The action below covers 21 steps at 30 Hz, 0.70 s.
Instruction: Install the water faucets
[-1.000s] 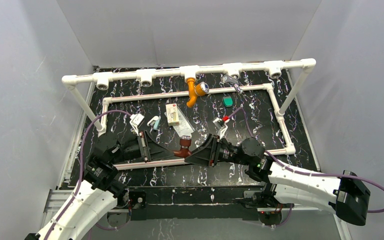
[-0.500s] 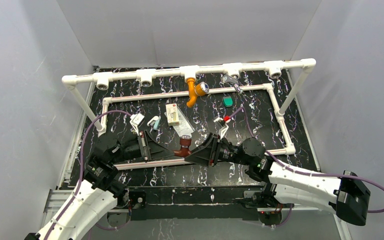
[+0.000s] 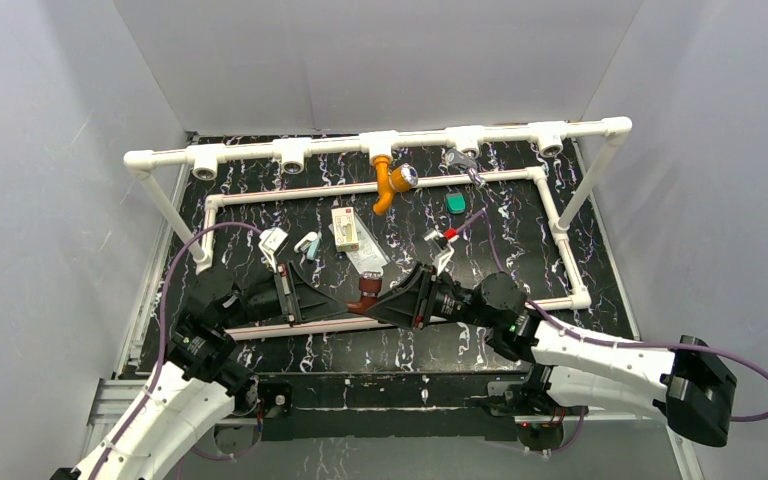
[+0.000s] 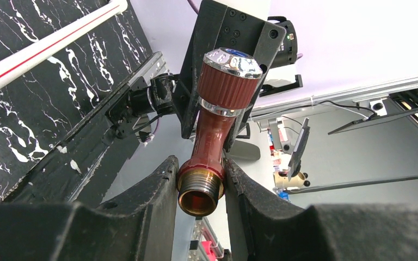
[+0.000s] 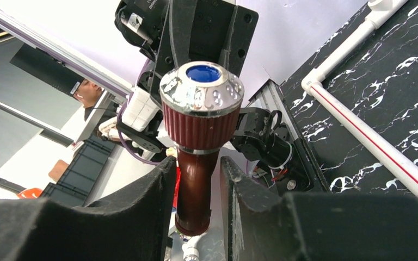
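Observation:
The dark reddish-brown water faucet [image 3: 365, 293] hangs above the table's near middle, between my two grippers. My left gripper [image 4: 198, 164] is shut on its brass threaded end, with the blue-capped chrome knob [image 4: 233, 61] pointing away. From the opposite side, my right gripper [image 5: 197, 163] straddles the faucet's [image 5: 198, 185] neck just below the knob. Its fingers [image 5: 158, 187] stand close on either side, with a thin gap still showing. The orange faucet [image 3: 390, 180] hangs from the centre tee of the white pipe rail [image 3: 290, 150] at the back.
The white pipe frame [image 3: 560, 225] encloses the black marbled table. Inside it lie a small green block [image 3: 455, 203], a silver fitting [image 3: 463, 160], a small box [image 3: 345, 228], a clear bag [image 3: 365, 258] and a few small white parts [image 3: 274, 240].
My right gripper's fingers have narrowed around the neck. The left gripper and faucet have stayed put.

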Each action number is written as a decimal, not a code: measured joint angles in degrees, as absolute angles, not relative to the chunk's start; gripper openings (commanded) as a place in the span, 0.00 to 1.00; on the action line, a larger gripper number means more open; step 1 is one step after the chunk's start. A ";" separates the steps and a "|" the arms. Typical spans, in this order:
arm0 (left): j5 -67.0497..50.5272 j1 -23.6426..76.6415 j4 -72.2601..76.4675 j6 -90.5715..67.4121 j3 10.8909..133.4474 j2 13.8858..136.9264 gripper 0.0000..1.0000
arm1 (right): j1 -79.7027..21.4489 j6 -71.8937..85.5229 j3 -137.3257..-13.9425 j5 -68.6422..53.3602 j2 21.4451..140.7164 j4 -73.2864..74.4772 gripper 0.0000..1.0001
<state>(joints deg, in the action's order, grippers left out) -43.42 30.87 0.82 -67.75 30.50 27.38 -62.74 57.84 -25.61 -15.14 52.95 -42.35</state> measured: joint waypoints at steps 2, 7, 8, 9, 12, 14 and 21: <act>-43.38 30.87 0.80 -67.79 30.33 27.20 0.00 | -62.76 57.84 -25.85 -15.14 53.56 -42.68 0.36; -42.89 30.87 1.04 -68.07 29.82 26.76 0.00 | -62.78 57.93 -25.85 -15.14 54.11 -43.18 0.18; -42.78 30.87 1.08 -68.14 29.76 26.63 0.00 | -62.81 57.84 -25.85 -15.11 54.13 -43.31 0.09; -42.68 30.87 1.19 -68.23 29.71 26.59 0.00 | -62.87 57.87 -25.85 -15.11 54.13 -43.40 0.01; -42.50 30.87 1.23 -68.25 29.71 26.50 0.00 | -63.05 57.84 -25.85 -14.98 54.13 -43.46 0.01; -42.39 30.87 1.23 -68.25 29.71 26.52 0.00 | -63.09 57.87 -25.85 -14.76 54.13 -43.46 0.01; -41.91 30.87 1.32 -68.62 29.71 26.50 0.53 | -63.51 57.84 -25.82 -13.47 53.80 -43.16 0.01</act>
<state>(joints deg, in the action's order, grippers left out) -41.91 30.87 1.32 -68.62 29.71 26.50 -63.51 57.84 -25.82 -13.47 53.80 -43.16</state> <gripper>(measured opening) 0.329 0.338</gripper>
